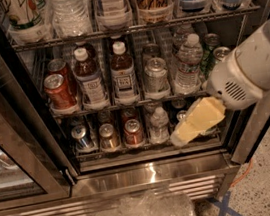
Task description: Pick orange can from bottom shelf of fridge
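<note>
Amber orange can (109,136) on bottom shelf (146,149) between blue can (82,138), red can (133,132); gripper (180,135) at right, opening unclear.

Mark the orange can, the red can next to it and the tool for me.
orange can (109,140): camera view, on its amber body.
red can (133,136): camera view, on its red body.
tool (182,134): camera view, at its yellow tip, in front of the bottom shelf's (131,151) right end.
</note>
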{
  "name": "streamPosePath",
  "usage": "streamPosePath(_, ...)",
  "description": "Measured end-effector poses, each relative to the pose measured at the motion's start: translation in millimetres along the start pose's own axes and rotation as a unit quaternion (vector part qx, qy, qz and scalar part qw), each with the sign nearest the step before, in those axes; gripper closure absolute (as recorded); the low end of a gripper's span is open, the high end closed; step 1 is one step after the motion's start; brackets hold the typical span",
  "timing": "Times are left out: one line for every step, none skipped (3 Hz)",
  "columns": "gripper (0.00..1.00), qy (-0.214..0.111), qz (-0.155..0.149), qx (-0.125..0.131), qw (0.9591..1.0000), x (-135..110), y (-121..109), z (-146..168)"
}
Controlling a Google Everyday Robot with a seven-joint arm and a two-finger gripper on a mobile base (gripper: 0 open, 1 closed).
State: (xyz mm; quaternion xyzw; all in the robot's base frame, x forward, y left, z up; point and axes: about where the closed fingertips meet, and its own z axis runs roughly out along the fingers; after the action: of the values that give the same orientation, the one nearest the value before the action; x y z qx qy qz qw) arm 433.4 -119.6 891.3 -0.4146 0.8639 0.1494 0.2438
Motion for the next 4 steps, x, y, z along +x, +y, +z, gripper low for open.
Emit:
streamPosePath(0.0, -0.051, 0.067, -0.028, 0.9961, -20, 30, 46)
streamPosePath(0.0, -0.083, 0.07, -0.007, 0.994, -37, 23, 49)
streamPosePath(0.0, -0.083, 0.07, -0.007, 0.994, -37, 23, 49)
streamPosePath(0.0, -0.096, 0.082, 0.001, 0.992, -44, 31, 67)
